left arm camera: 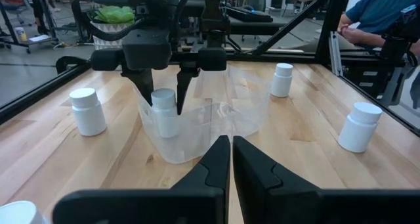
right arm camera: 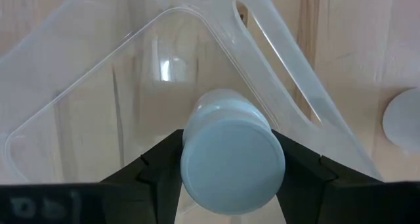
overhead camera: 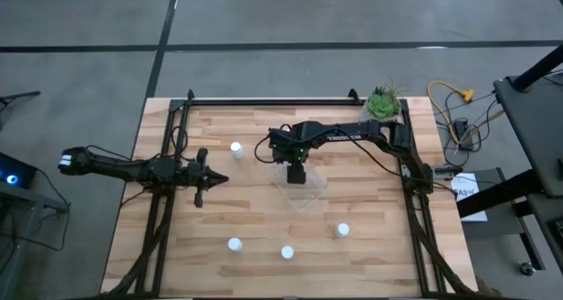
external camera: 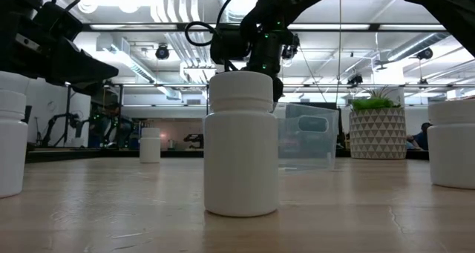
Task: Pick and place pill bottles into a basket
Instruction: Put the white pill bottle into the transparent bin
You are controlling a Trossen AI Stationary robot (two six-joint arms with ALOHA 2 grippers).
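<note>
A: Overhead, where is everything placed relative to the basket (overhead camera: 303, 191)?

B: The right gripper (overhead camera: 295, 173) is seen directly above the basket's far end. Four pill bottles are left on the table (overhead camera: 369, 247): one (overhead camera: 236, 148) beyond the basket toward the left arm's side, three on the near side (overhead camera: 235, 244) (overhead camera: 287, 252) (overhead camera: 342, 230). The left gripper (overhead camera: 200, 190) is parked well apart from the basket.

A: And at table height?

B: The basket (external camera: 306, 138) is partly hidden behind a near bottle (external camera: 240, 143); the right gripper (external camera: 267, 60) is hung above it.

A: From the left wrist?

B: The left gripper (left arm camera: 231, 152) is shown with its fingers pressed together, nothing held. Past it, a bottle (left arm camera: 164, 110) is seen through the basket's wall (left arm camera: 197, 135), between the right arm's fingers (left arm camera: 185, 92).

A: From the right wrist?

B: A pill bottle (right arm camera: 231, 159) is clamped at its cap by the right gripper (right arm camera: 230, 168), over the inside of the basket (right arm camera: 92, 112).

A: So which step is judged to be in hand?

B: Placing. Next, the bottle should be lowered to the basket floor, released by spreading the fingers, and the gripper raised clear of the wall.
</note>
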